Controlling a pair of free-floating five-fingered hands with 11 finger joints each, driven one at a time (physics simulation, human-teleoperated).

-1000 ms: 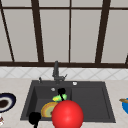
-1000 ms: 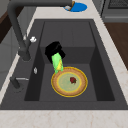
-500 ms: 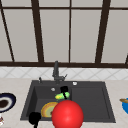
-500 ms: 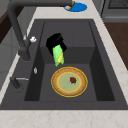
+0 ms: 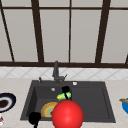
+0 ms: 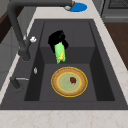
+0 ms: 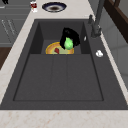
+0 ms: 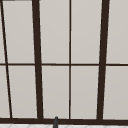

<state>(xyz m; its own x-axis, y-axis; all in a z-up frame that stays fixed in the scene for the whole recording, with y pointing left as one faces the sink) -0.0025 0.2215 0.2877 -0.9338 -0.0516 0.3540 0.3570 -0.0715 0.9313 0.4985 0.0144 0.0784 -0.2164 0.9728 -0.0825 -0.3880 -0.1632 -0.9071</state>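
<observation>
Over the left part of the dark sink, my right hand is shut on a green and yellow thing that hangs from its fingers. In the left side view that hand holds the green thing just above the far rim of a yellow-orange plate, which lies on the sink floor with a small red bit on it. The right side view shows the hand, the green thing and the plate. My left hand hovers at the sink's front left corner.
A big red ball covers the sink's front edge. The tap stands behind the basin. On the left counter are a dark plate and a small can. A blue bowl sits on the right counter.
My right hand has lifted the green thing a little higher above the plate and shifted it slightly to the right. The left hand and the red ball stay put.
</observation>
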